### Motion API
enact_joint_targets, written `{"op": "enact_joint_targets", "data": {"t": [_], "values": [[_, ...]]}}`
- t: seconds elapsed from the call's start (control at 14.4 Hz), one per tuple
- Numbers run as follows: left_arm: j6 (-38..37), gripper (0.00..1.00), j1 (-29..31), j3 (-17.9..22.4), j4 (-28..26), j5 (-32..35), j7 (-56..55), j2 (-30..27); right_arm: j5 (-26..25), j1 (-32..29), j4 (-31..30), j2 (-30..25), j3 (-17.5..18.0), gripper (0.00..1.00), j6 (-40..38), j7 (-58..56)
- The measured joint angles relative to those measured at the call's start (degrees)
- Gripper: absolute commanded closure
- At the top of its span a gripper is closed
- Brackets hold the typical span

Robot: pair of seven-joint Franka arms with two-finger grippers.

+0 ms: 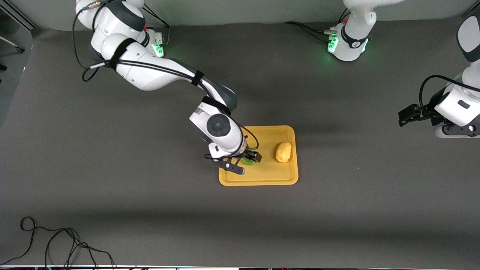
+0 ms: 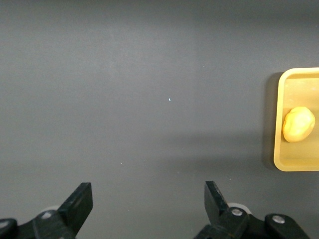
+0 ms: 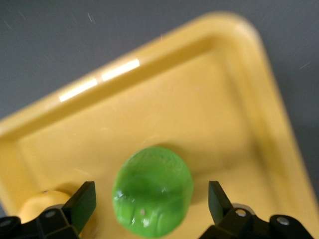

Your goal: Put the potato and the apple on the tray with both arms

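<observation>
the flat rectangular yellow-orange plastic tray [image 1: 270, 179] lies mid-table. on it rests the lumpy glossy yellow toy potato [image 1: 283, 152], toward the left arm's end. the round bright green toy apple [image 3: 152, 197] sits on the tray floor between the spread fingers of the right gripper [image 1: 248, 161] (neither finger touches it), toward the right arm's end. the left gripper [image 1: 408, 114], fingers apart and empty, waits over bare dark table well apart from the tray.

Green apple [image 3: 152, 191], yellow potato [image 1: 283, 152], yellow-orange tray [image 1: 262, 180]
</observation>
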Motion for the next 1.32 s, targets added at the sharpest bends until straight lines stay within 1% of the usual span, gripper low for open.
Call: {"op": "enact_joint_targets", "data": {"t": [0.07, 0.14, 0.28, 0.42, 0.55, 0.62, 0.69, 0.9, 1.04, 1.11, 1.18, 1.32], "values": [[0.1, 0.0, 0.0, 0.0, 0.0, 0.0, 0.0, 0.0, 0.9, -0.6, 0.0, -3.1, 0.2, 0.0, -2.9, -0.2], [0.1, 0.0, 0.0, 0.0, 0.0, 0.0, 0.0, 0.0, 3.0, -1.4, 0.0, -6.5, 0.2, 0.0, -6.2, -1.2], [0.1, 0.0, 0.1, 0.0, 0.0, 0.0, 0.1, 0.0, 8.7, -4.3, -0.4, -13.0, 0.1, 0.0, -13.7, -6.5], [0.1, 0.0, 0.1, 0.0, -0.1, 0.0, 0.1, 0.0, 12.8, -8.8, -0.7, -17.7, 0.0, 0.0, -21.2, -16.4], [0.2, 0.0, 0.1, 0.0, -0.3, 0.0, 0.1, 0.0, 13.8, -13.3, -1.1, -21.5, -0.8, 0.0, -27.6, -27.9], [0.2, 0.0, 0.1, 0.0, -0.4, 0.0, 0.2, 0.0, 14.0, -14.7, -1.3, -23.6, -2.5, 0.0, -30.3, -34.6], [0.2, 0.0, 0.1, 0.0, -0.5, 0.0, 0.2, 0.0, 14.5, -15.2, -1.5, -25.6, -5.5, 0.0, -32.2, -41.0], [0.5, 0.0, 0.1, 0.0, -0.6, 0.0, 0.2, 0.0, 19.9, -15.3, -4.7, -32.1, -17.1, 0.0, -33.4, -56.6], [0.8, 0.0, 0.1, 0.1, -0.7, 0.0, 0.2, 0.0, 22.8, -15.3, -10.0, -38.0, -24.0, 0.0, -32.1, -63.4], [0.9, 0.0, 0.1, 0.0, -0.7, 0.0, 0.2, 0.0, 23.4, -15.4, -13.7, -41.7, -26.3, 0.0, -30.6, -64.9], [1.0, 0.0, 0.1, 0.1, -0.7, 0.0, 0.2, 0.0, 23.6, -15.4, -17.3, -45.5, -27.7, 0.0, -29.5, -65.4], [1.0, 0.0, 0.1, 0.1, -0.7, 0.0, 0.2, 0.0, 23.7, -15.3, -23.2, -52.0, -29.3, 0.0, -28.5, -65.4]]}}
